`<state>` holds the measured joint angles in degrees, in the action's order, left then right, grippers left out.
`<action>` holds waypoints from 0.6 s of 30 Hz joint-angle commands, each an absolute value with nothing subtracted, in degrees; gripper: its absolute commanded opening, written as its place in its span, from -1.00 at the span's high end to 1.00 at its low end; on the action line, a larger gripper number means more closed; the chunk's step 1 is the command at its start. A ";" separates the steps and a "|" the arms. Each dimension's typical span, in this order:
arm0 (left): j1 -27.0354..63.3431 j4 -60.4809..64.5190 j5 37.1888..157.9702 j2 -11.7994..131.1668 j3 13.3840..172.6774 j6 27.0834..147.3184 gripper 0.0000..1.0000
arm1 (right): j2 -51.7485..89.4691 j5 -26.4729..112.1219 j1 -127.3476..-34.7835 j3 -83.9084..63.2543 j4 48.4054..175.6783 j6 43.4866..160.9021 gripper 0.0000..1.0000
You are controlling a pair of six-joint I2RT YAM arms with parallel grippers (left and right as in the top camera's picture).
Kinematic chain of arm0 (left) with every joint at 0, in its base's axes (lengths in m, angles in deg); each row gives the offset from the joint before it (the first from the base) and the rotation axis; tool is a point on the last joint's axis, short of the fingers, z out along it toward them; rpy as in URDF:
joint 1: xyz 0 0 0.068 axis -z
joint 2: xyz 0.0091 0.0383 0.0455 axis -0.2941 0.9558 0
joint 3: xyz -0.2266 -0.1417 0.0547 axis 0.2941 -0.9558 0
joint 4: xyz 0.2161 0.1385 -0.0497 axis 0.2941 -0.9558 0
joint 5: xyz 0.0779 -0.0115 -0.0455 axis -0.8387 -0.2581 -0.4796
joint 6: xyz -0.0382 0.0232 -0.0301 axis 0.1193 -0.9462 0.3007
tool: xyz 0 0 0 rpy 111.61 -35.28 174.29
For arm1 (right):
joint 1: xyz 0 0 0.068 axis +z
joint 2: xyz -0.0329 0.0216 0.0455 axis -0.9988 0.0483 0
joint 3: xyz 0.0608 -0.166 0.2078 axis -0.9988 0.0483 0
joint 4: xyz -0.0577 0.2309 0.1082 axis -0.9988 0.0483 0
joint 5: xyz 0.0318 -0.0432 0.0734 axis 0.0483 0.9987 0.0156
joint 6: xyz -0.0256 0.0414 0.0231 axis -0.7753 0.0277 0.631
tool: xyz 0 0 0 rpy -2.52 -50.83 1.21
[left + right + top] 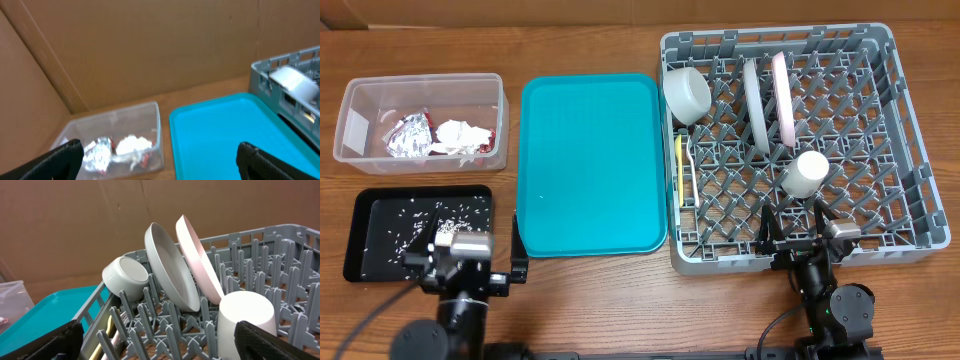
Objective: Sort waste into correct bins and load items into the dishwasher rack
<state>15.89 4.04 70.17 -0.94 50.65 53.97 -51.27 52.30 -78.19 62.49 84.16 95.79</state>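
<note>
Overhead straight down, wrist views low, forward, sharing teal tray (220, 130)

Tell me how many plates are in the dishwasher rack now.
2. The grey-green plate stands on edge between pegs in the dishwasher rack, right of the bowl; the pinkish-white plate stands just right of it. No others seem hidden.

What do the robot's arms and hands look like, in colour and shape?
The left arm and right arm are black with rounded joints, each carrying a silver-grey block. A thin black cable runs beside each. The left hand and right hand have broad matte black fingers.
</note>
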 commanded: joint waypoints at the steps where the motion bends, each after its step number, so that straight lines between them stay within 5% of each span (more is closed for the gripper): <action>1: 15.17 9.96 69.41 -10.20 37.97 58.80 -1.00 | -51.75 52.04 -78.37 63.10 83.81 95.94 -1.00; 9: 15.19 31.56 69.54 -11.78 14.89 62.99 -1.00 | -51.75 52.04 -78.37 63.10 83.81 95.94 -1.00; 18: 15.15 31.95 69.56 -11.73 13.43 62.97 -1.00 | -51.75 52.04 -78.37 63.10 83.81 95.94 -1.00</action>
